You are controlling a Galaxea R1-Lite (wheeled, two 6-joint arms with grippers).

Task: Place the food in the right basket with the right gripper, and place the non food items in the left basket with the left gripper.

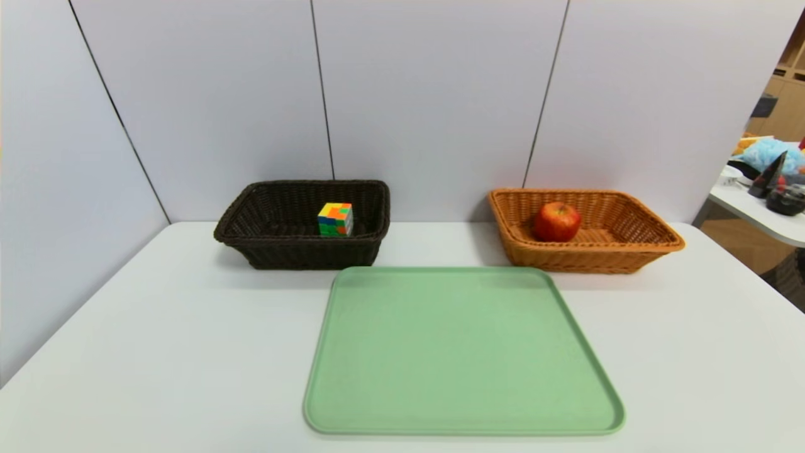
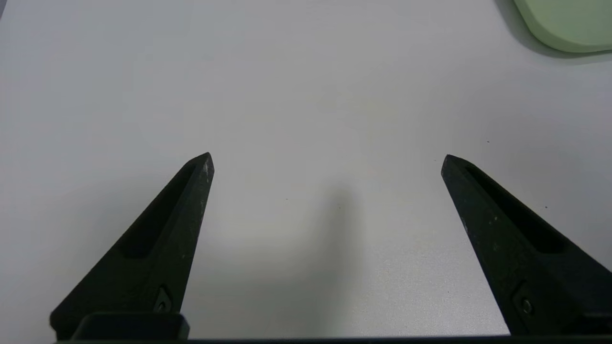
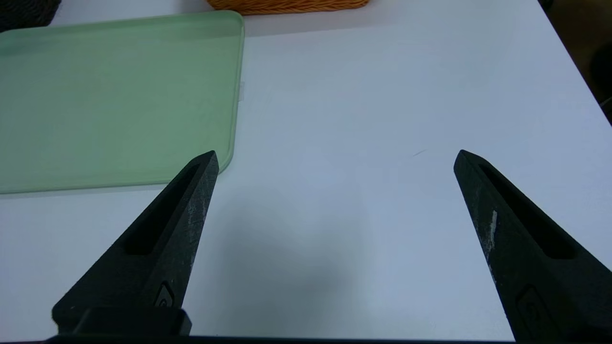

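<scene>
apple (image 1: 557, 221) in tan basket (image 1: 585, 264), cube (image 1: 335, 219) in dark basket (image 1: 308, 255), maybe touching its wall; left gripper (image 2: 327, 162) and right gripper (image 3: 337, 160) over table (image 1: 157, 352), both spread wide, empty

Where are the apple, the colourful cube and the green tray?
Apple (image 1: 557, 222): head view, its front.
Colourful cube (image 1: 335, 220): head view, about where its top meets its front.
Green tray (image 1: 462, 352): head view, its bare surface.
</scene>
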